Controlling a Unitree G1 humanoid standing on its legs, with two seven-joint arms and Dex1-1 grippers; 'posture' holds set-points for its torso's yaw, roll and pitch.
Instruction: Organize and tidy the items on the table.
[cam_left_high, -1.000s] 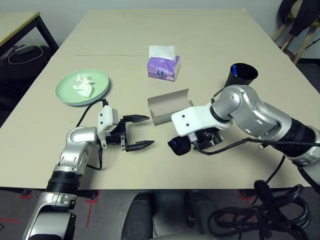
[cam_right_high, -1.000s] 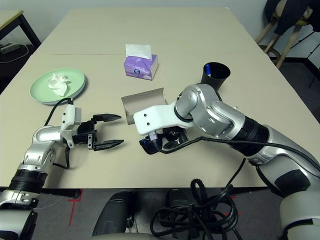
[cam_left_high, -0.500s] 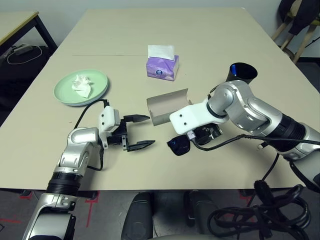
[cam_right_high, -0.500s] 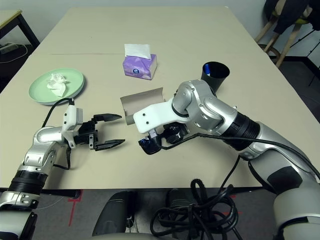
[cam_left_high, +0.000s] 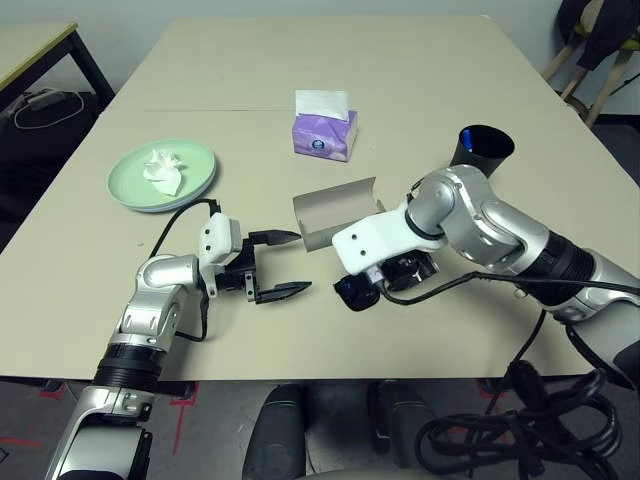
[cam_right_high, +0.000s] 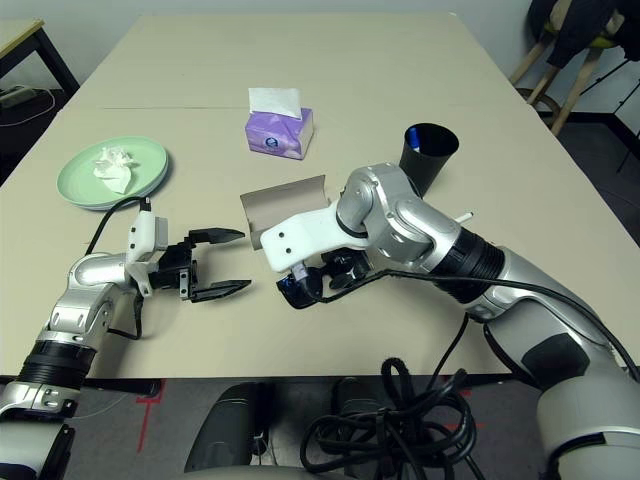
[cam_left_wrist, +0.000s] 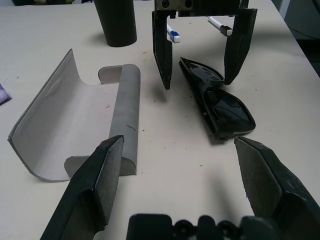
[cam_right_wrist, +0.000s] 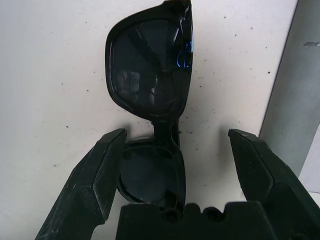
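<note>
Lying near the front edge of the table (cam_left_high: 420, 70), the black sunglasses (cam_left_wrist: 220, 102) sit between the spread fingers of the right gripper (cam_left_wrist: 199, 82), not yet grasped. The left gripper (cam_left_high: 283, 265) waits released. Just beyond, the grey glasses case (cam_left_high: 335, 212) lies open and empty. Farther off, the crumpled tissue (cam_left_high: 165, 170) rests on the green plate (cam_left_high: 130, 192); the purple tissue box (cam_left_high: 325, 135) and black cup (cam_left_high: 481, 150) stand toward the far side.
</note>
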